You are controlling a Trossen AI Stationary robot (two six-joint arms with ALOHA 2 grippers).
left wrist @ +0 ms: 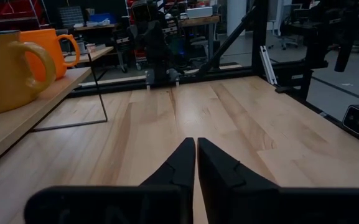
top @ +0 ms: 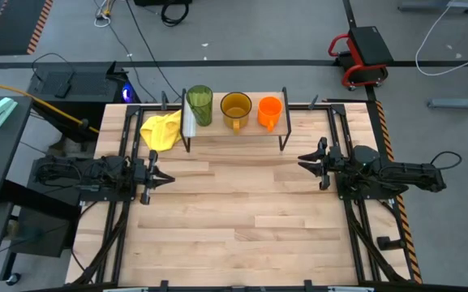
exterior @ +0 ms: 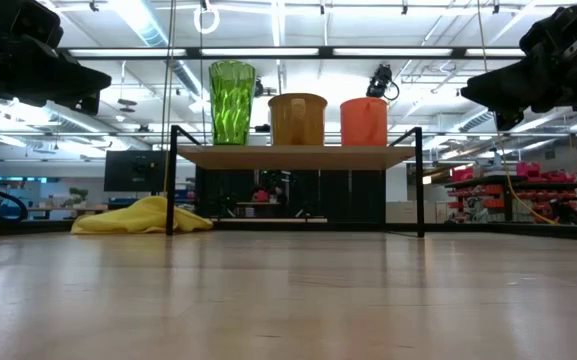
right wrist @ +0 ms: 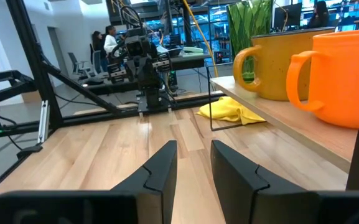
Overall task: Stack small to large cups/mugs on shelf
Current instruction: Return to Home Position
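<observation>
The shelf (top: 235, 127), a light wooden top on thin black legs, stands at the table's far side. On its top stand, side by side, the green tumbler (top: 199, 105) at the left, the yellow-brown mug (top: 236, 108) in the middle and the small orange mug (top: 269, 112) at the right, each on its base; they also show in the low view (exterior: 232, 102) (exterior: 297, 119) (exterior: 364, 121). My left gripper (top: 169, 177) is shut and empty at the table's left side. My right gripper (top: 302, 161) is open and empty at the table's right side.
A yellow cloth (top: 161, 130) lies on the table by the shelf's left legs. A black metal frame (top: 337, 122) runs along the table's edges. The slatted wooden tabletop (top: 234, 211) spreads between the two arms and toward the near edge.
</observation>
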